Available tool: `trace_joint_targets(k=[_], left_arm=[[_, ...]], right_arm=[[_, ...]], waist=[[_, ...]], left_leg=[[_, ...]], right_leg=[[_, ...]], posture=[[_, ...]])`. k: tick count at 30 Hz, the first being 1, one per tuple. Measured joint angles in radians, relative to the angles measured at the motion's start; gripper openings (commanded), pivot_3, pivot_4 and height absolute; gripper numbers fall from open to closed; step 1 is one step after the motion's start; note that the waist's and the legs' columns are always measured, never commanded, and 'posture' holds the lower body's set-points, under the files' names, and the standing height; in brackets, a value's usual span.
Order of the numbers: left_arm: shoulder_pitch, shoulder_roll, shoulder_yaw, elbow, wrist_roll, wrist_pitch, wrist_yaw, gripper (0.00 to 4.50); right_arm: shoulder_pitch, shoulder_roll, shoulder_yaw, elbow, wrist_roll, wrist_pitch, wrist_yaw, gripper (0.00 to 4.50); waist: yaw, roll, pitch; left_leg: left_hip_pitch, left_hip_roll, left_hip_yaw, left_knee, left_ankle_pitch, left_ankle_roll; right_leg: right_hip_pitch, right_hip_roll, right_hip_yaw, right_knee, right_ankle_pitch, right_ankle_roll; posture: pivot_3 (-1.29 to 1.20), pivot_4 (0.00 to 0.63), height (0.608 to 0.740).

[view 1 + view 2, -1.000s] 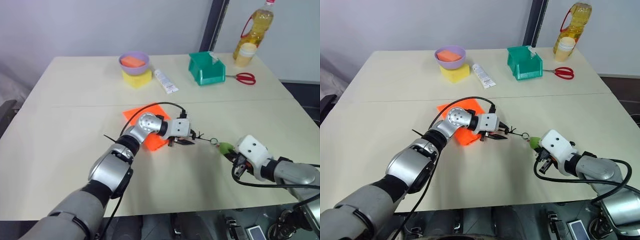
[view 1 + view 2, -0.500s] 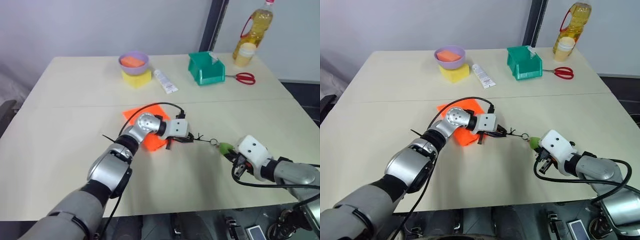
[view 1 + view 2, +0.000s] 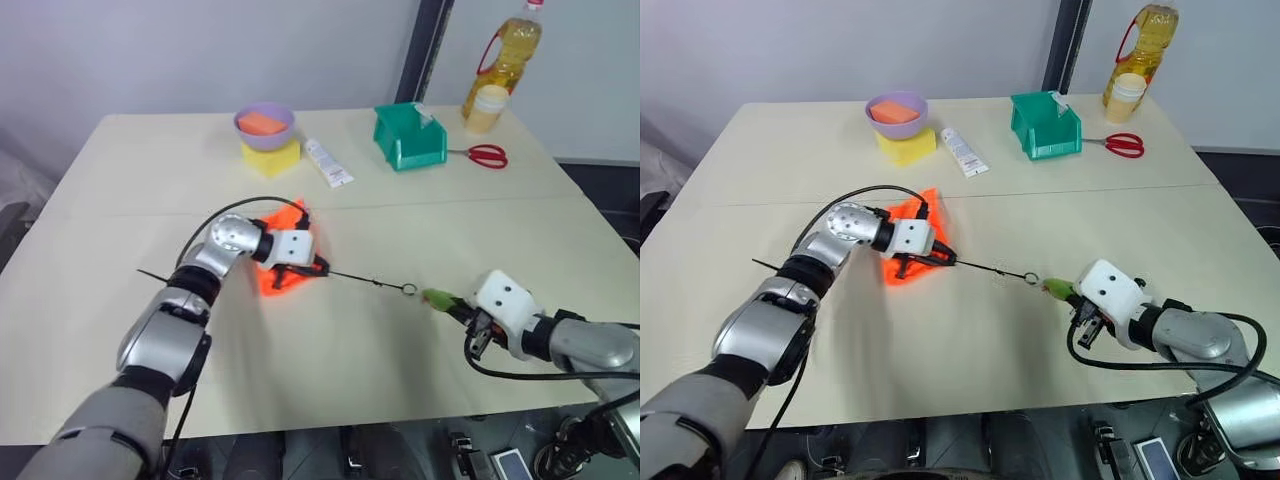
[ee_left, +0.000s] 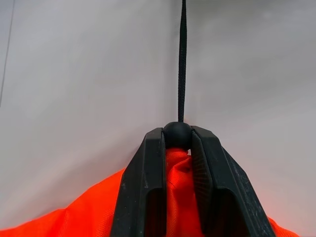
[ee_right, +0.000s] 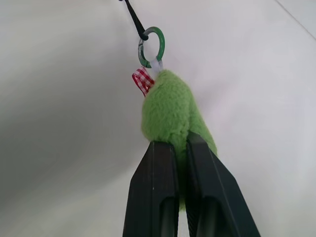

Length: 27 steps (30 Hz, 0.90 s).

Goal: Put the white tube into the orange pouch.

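Tabletop (image 3: 420, 230), orange pouch (image 4: 89, 222) between left fingers (image 4: 143, 187)

Bright orange pouch (image 3: 279, 268), black cord (image 3: 350, 277), fuzzy green charm (image 5: 173, 116) with a red-white checked tag (image 5: 142, 79), green ring (image 5: 151, 47), black gripper fingers (image 4: 145, 192).

I worked over a pale beige tabletop (image 3: 470, 230), matte and evenly lit, with a thin seam running across it from side to side where two halves met. Behind its far edge stood a plain light grey wall (image 3: 200, 50) with no markings. A dark vertical post (image 3: 428, 45) rose beyond the far right part of the tabletop, and the wall past it looked slightly bluer. Dark floor (image 3: 600, 180) showed beyond the right-hand edge. The light was soft, throwing only faint shadows.
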Motion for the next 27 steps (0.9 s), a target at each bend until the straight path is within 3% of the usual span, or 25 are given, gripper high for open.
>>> trace_joint_targets(k=[6,9,10,15,16,21,27], left_arm=[[0.120,0.061,0.037,-0.190,-0.070,0.127,0.004,0.19],[0.164,0.059,0.039,-0.273,-0.102,0.220,0.004,0.19],[0.178,0.059,0.041,-0.305,-0.119,0.275,0.002,1.26],[0.263,0.078,0.060,-0.470,-0.188,0.478,0.008,3.74],[0.291,0.092,0.075,-0.524,-0.205,0.523,0.020,4.28],[0.395,0.152,0.199,-0.754,-0.334,0.787,0.113,4.28],[0.507,0.158,0.474,-0.933,-0.479,1.018,0.384,4.28]], right_arm=[[-0.062,0.002,0.030,0.024,0.014,0.013,0.012,0.00],[-0.093,0.012,0.045,0.025,0.046,0.047,0.023,1.10],[-0.102,0.013,0.045,0.024,0.068,0.068,0.033,1.58],[-0.116,0.028,0.043,0.019,0.129,0.107,0.044,4.22],[-0.117,0.032,0.039,0.016,0.135,0.107,0.043,4.26],[-0.118,0.069,-0.023,0.014,0.170,0.085,0.031,4.26],[-0.152,0.147,-0.084,0.109,0.189,0.039,-0.011,4.26]], waist=[[-0.003,0.004,-0.003],[-0.003,0.005,-0.003],[-0.003,0.005,-0.003],[-0.004,0.004,-0.003],[-0.004,0.005,-0.003],[0.000,0.004,-0.003],[0.000,0.004,-0.003]], left_leg=[[0.002,0.001,0.001,0.000,0.000,0.000],[0.002,0.001,0.001,0.000,0.000,0.000],[0.002,0.001,0.001,0.000,0.000,0.000],[0.002,0.002,0.001,0.000,0.000,0.000],[0.002,0.002,0.001,0.000,0.000,0.000],[0.002,0.002,0.001,0.000,0.000,0.000],[0.002,0.002,0.001,0.000,0.000,0.000]], right_leg=[[0.002,0.000,0.000,0.000,0.000,0.000],[0.002,0.000,0.000,0.001,0.000,0.000],[0.002,0.000,0.000,0.001,0.000,0.000],[0.002,0.001,0.000,0.001,0.000,0.000],[0.001,0.001,0.000,0.001,0.000,0.000],[0.001,0.000,0.000,0.001,0.000,0.000],[0.002,0.000,0.000,0.000,0.000,0.000]], posture=[[0.00,0.150,0.731],[0.00,0.150,0.731],[0.00,0.150,0.731],[0.00,0.150,0.731],[0.00,0.150,0.731],[0.00,0.150,0.731],[0.00,0.150,0.731]])
